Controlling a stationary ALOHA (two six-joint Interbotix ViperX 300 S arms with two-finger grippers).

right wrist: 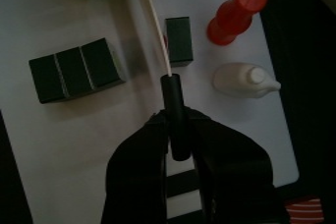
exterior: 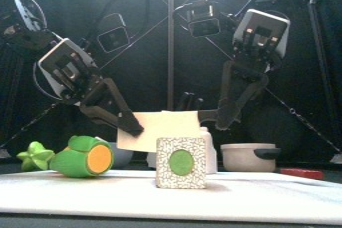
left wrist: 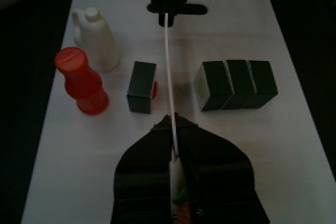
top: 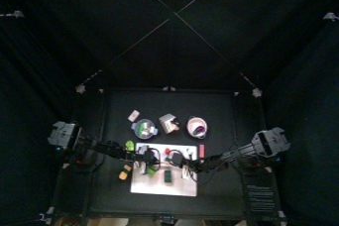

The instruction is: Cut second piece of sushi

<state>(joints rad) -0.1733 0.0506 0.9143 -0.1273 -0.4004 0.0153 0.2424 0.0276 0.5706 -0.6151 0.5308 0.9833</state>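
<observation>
Nearest the lens, bottom centre, the left claw [left wrist: 179, 154] pinches a thin white knife [left wrist: 171, 76]; its line seemingly falls between the cut dark sushi piece [left wrist: 141, 86] and the uncut three-piece block [left wrist: 238, 84], centre-right. Beyond, the right claw [left wrist: 175, 10] grips its far end.

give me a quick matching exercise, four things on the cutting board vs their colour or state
Things:
1. cut single sushi piece
2. uncut sushi block
3. red bottle
4. white bottle

Descriptions:
A. standing on the white cutting board beside the red one, pale with a narrow neck
B. three joined dark segments
C. one dark slice standing apart from the rest
D. bright red with a round cap

Pairs: 1-C, 2-B, 3-D, 4-A
</observation>
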